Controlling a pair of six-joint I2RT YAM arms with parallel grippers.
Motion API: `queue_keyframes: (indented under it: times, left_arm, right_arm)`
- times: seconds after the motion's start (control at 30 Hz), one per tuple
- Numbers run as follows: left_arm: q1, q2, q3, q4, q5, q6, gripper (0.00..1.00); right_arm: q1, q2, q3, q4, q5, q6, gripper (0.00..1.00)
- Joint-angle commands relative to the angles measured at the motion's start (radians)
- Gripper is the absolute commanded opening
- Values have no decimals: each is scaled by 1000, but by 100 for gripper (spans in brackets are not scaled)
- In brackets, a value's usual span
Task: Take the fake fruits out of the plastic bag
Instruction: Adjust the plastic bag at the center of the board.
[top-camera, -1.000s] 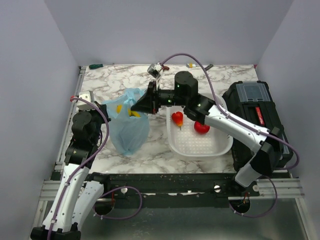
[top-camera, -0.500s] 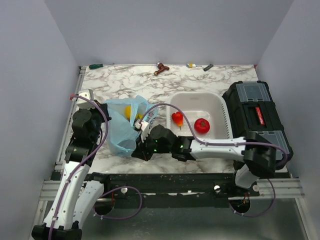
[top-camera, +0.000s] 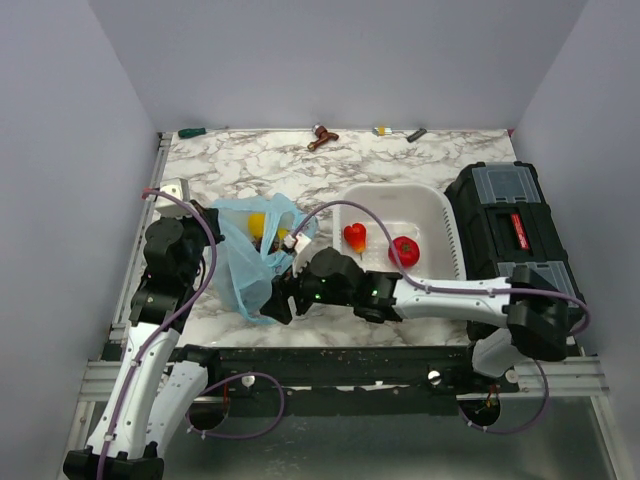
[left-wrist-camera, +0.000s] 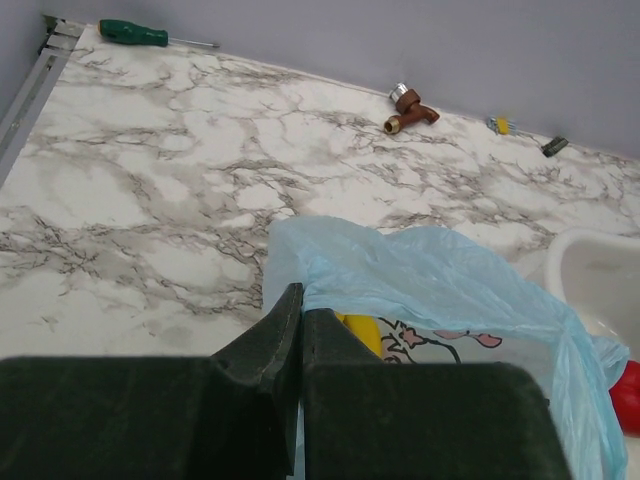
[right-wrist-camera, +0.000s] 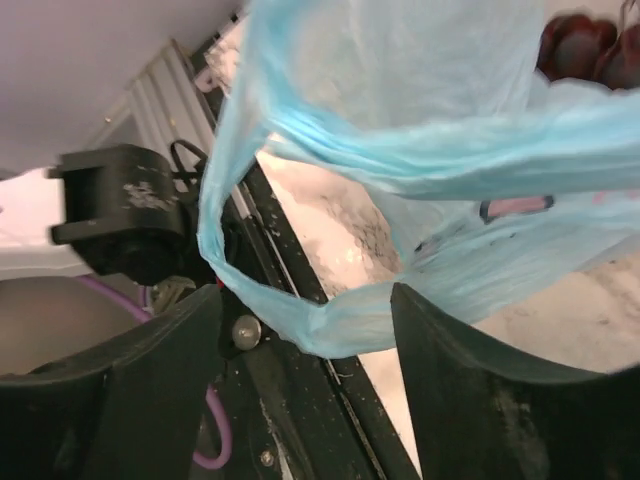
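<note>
The light-blue plastic bag (top-camera: 243, 272) lies on the marble table, left of the basket. Its mouth edge is pinched by my left gripper (left-wrist-camera: 300, 300), which is shut. A yellow fruit (top-camera: 257, 222) shows through the bag's top, and the left wrist view has it just behind the jaws (left-wrist-camera: 362, 332). My right gripper (top-camera: 277, 304) is at the bag's near side, open. One loop handle (right-wrist-camera: 300, 322) hangs slack between its fingers (right-wrist-camera: 150, 390), and neither finger presses on it. The dark red grape bunch (right-wrist-camera: 588, 48) shows through the bag (right-wrist-camera: 400, 110).
A white perforated basket (top-camera: 441, 202) right of the bag holds a round red fruit (top-camera: 404, 251) and a heart-shaped one (top-camera: 354, 236). A black toolbox (top-camera: 512, 225) stands at the far right. A green screwdriver (left-wrist-camera: 150, 33) and a brown fitting (left-wrist-camera: 410, 108) lie along the back edge.
My right arm has come down from above the bag's right edge to its near side and its jaws have opened. The bag's top has spread. The left gripper has kept still.
</note>
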Motion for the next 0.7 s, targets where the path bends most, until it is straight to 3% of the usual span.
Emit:
queue_keyframes:
  times: [0.0, 0.1, 0.23, 0.5, 0.67]
  left_arm:
    - [6, -4, 19, 30, 46, -1, 0]
    - [6, -5, 19, 31, 60, 1, 0]
    - [6, -7, 19, 30, 74, 7, 0]
    - [6, -5, 17, 32, 85, 7, 0]
    - [6, -2, 15, 34, 97, 6, 0]
  right_arm:
    - [8, -125, -31, -53, 49, 30, 78]
    - [7, -161, 25, -184, 157, 32, 89]
    - [7, -147, 152, -412, 251, -6, 90]
    - [8, -102, 287, -503, 429, -112, 92]
    - [8, 28, 433, -594, 728, -159, 93]
